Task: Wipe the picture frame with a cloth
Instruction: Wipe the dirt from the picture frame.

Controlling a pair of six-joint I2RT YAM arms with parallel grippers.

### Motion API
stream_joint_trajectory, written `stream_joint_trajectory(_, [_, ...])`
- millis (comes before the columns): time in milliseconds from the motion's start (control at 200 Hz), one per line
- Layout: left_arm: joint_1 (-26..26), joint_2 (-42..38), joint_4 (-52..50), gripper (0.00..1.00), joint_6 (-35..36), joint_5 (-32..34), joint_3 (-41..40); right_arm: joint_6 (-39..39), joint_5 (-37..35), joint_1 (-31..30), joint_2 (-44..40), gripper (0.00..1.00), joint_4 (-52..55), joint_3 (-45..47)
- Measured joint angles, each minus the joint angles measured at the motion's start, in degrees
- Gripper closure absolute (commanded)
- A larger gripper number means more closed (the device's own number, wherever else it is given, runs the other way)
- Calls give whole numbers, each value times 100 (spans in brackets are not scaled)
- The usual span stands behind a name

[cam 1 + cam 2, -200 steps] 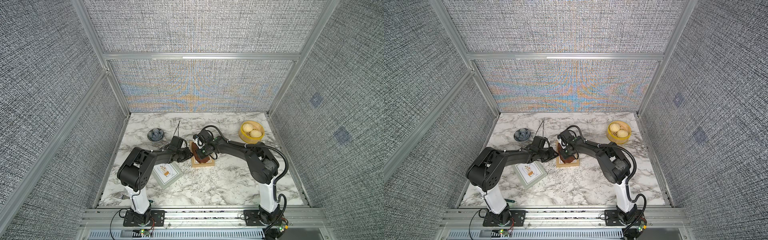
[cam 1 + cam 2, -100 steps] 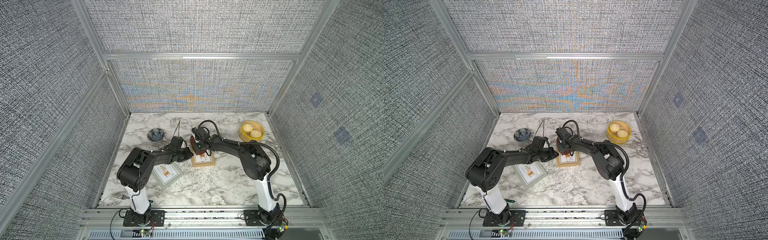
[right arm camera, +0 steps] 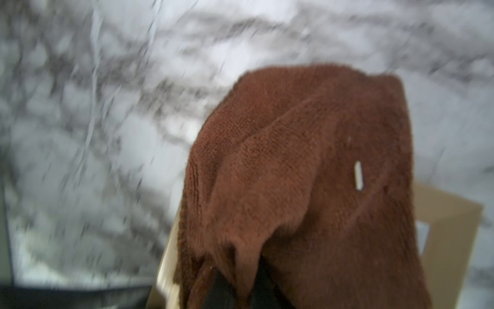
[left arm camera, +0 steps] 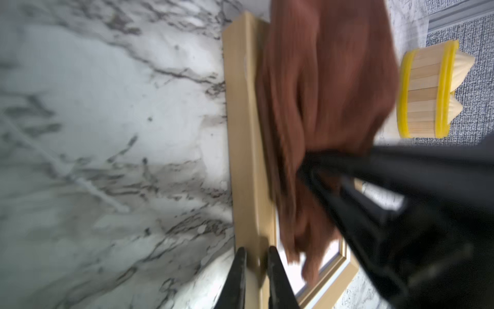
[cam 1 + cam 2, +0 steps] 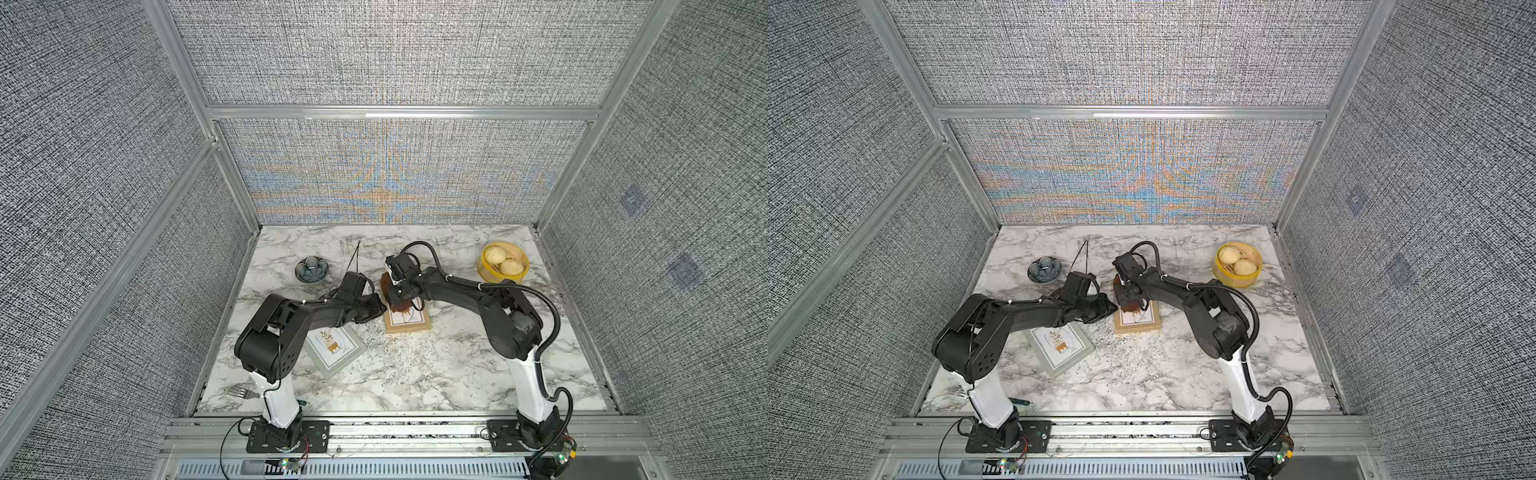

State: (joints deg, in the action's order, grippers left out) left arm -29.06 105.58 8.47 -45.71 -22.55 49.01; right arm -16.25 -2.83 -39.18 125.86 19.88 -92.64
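The wooden picture frame (image 5: 409,326) lies flat mid-table, seen in both top views. The reddish-brown cloth (image 5: 394,298) is bunched over its far half. My right gripper (image 5: 400,291) is shut on the cloth and presses it onto the frame. In the right wrist view the cloth (image 3: 307,174) hides most of the fingers, and a frame corner (image 3: 449,227) shows beside it. My left gripper (image 4: 255,256) is shut on the frame's left rail (image 4: 246,133), with one finger on either side. The cloth (image 4: 320,93) lies just past that rail.
A second, grey picture frame (image 5: 334,347) lies under my left arm. At the back stand a blue bowl (image 5: 311,269) and a yellow basket (image 5: 484,270) of buns. A fork (image 5: 243,391) lies front left. Fine specks (image 5: 399,353) dot the marble.
My right gripper has dragged the cloth from the middle of the wooden frame towards its far end. The left gripper has kept its hold on the frame's rail.
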Motion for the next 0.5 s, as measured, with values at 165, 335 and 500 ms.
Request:
stream_joint_trajectory(165, [0,35,24,86,94,-24,31,-162,-304,35,363,92,619,-741])
stream_joint_trajectory(335, [0,-13,90,88,28,13,-33,-177,-723,162,168,93,555,-350])
stream_joint_trajectory(500, [-2,-33,-59,88,-85,37,63,-162,-713,459,-146,93,354,166])
